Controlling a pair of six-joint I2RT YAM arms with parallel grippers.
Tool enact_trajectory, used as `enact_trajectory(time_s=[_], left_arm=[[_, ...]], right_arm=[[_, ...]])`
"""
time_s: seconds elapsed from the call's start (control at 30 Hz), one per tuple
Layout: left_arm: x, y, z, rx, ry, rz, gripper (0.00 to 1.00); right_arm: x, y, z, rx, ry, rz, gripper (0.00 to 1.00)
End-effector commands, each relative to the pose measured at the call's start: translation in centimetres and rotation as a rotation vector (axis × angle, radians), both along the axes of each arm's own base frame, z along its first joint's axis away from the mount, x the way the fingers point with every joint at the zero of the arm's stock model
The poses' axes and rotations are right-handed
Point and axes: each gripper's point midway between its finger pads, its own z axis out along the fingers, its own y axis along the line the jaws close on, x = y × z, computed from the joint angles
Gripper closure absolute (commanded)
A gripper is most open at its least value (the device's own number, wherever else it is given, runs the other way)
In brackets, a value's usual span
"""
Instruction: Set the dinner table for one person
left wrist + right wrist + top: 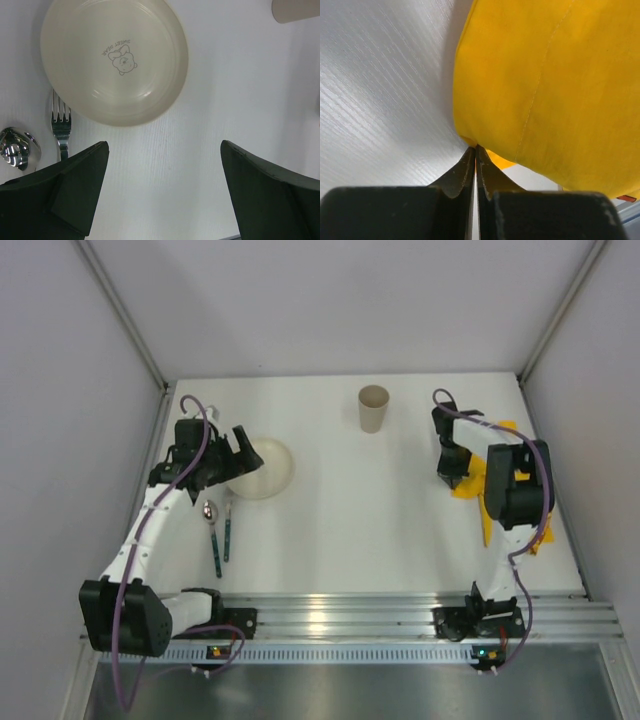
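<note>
The white dinner table (350, 530) bears a cream plate (266, 469) at the left, with a spoon (210, 512) and a fork (228, 525) just in front of it. A beige cup (373, 408) stands at the back middle. My left gripper (240, 455) is open and empty, hovering at the plate's left edge; in the left wrist view (165, 150) the plate (114, 60), fork (61, 125) and spoon (15, 147) lie beyond its jaws. My right gripper (452, 478) is shut on the edge of a yellow cloth placemat (495, 480), bunched at the far right; the pinch shows in the right wrist view (475, 147).
Grey walls close the table at left, back and right. An aluminium rail (350, 615) runs along the near edge between the arm bases. The cup's base (295, 10) shows at the top right of the left wrist view. The yellow cloth (545, 85) fills most of the right wrist view.
</note>
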Motion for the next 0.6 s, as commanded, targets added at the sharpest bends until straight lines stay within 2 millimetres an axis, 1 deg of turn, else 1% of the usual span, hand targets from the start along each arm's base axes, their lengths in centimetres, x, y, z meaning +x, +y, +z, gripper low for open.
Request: enact_trajectory(time_s=[0.0, 0.03, 0.07, 0.1, 0.13, 0.17, 0.2, 0.23, 0.3, 0.33, 0.37, 0.4, 0.43, 0.47, 0.5, 0.53, 0.57], left_arm=[[0.6, 0.1, 2.5, 0.008, -0.073, 0.001, 0.01], [0.5, 0.1, 2.6, 0.008, -0.073, 0.004, 0.01], [0.4, 0.1, 2.9, 0.004, -0.08, 0.002, 0.01], [0.3, 0.0, 2.9, 0.003, -0.08, -0.003, 0.01], [0.0, -0.1, 3.1, 0.004, -0.08, -0.007, 0.01], [-0.1, -0.1, 3.2, 0.007, -0.081, -0.009, 0.01], [0.0, -0.1, 3.6, 0.012, -0.089, -0.007, 0.01], [-0.1, -0.1, 3.7, 0.012, -0.091, -0.007, 0.01], [0.0, -0.1, 4.1, 0.012, -0.097, -0.005, 0.01], [0.0, -0.2, 4.3, 0.008, -0.1, -0.01, 0.01], [0.1, -0.2, 4.3, 0.008, -0.098, -0.011, 0.01], [0.2, -0.2, 4.4, 0.009, -0.1, -0.01, 0.01], [0.2, -0.4, 4.4, 0.008, -0.098, -0.016, 0.01], [0.2, -0.5, 4.3, 0.01, -0.096, -0.018, 0.01], [0.3, -0.5, 4.3, 0.01, -0.097, -0.019, 0.01], [0.2, -0.6, 4.3, 0.01, -0.094, -0.023, 0.01], [0.3, -0.7, 4.3, 0.008, -0.094, -0.027, 0.01]], right_arm=[[0.0, 0.6, -0.9, 0.036, -0.028, -0.017, 1.0], [-0.2, 1.1, -0.2, 0.057, -0.032, -0.025, 1.0], [0.1, 2.2, 0.8, 0.11, -0.052, -0.029, 1.0], [-0.1, 3.7, 2.8, 0.152, -0.088, -0.035, 1.0], [0.3, 5.5, 4.5, 0.222, -0.12, -0.026, 1.0], [0.4, 6.7, 6.1, 0.255, -0.149, -0.022, 1.0], [0.6, 8.1, 8.5, 0.299, -0.204, -0.034, 1.0], [0.8, 10.7, 10.9, 0.341, -0.24, 0.005, 1.0], [0.7, 15.0, 13.8, 0.466, -0.278, 0.006, 1.0], [1.5, 16.5, 15.6, 0.517, -0.323, 0.002, 1.0], [1.5, 19.1, 16.5, 0.64, -0.314, -0.027, 1.0], [1.9, 20.3, 17.0, 0.695, -0.325, -0.044, 1.0], [3.0, 22.5, 18.2, 0.79, -0.371, -0.025, 1.0], [3.8, 23.7, 18.2, 0.836, -0.386, -0.049, 1.0], [5.4, 25.1, 19.1, 0.902, -0.443, -0.021, 1.0], [5.7, 26.3, 19.5, 0.958, -0.435, 0.004, 1.0], [6.4, 26.7, 18.3, 0.955, -0.409, 0.006, 0.86]])
